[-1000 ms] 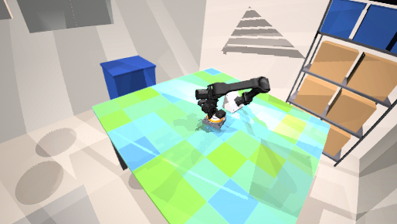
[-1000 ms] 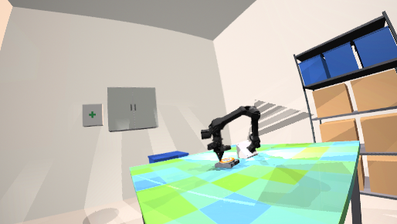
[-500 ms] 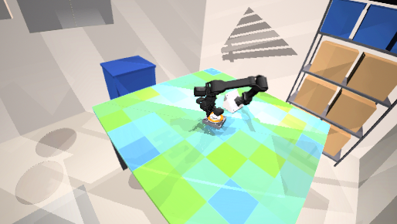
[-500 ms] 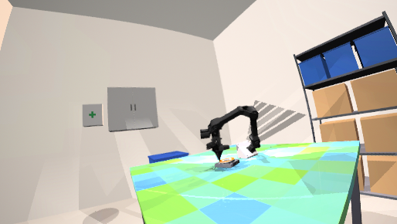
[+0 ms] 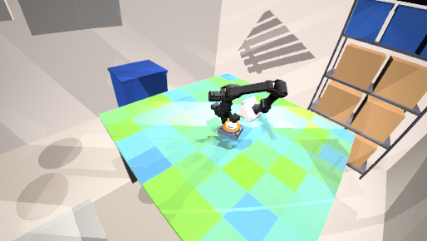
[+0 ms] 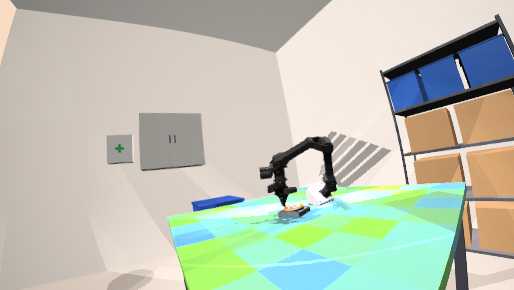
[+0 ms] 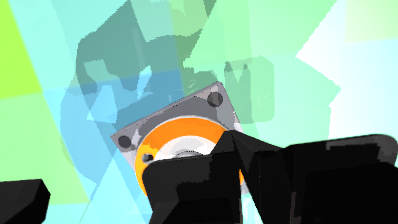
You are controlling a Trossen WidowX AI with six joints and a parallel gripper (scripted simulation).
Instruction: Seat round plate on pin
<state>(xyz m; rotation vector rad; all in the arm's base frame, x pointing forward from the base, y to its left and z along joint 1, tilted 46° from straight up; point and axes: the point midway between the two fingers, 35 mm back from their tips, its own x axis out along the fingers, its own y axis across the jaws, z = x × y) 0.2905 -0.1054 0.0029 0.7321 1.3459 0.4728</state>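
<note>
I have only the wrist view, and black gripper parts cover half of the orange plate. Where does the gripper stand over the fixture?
Observer: In the top view the gripper hangs at the far edge of the round plate.
Operator: Are the fingers open?
Observer: No, they are shut, with nothing between them.
Operator: What else is near?
Observer: The arm's white mount stands just behind the grey base, on the checkered table.
</note>
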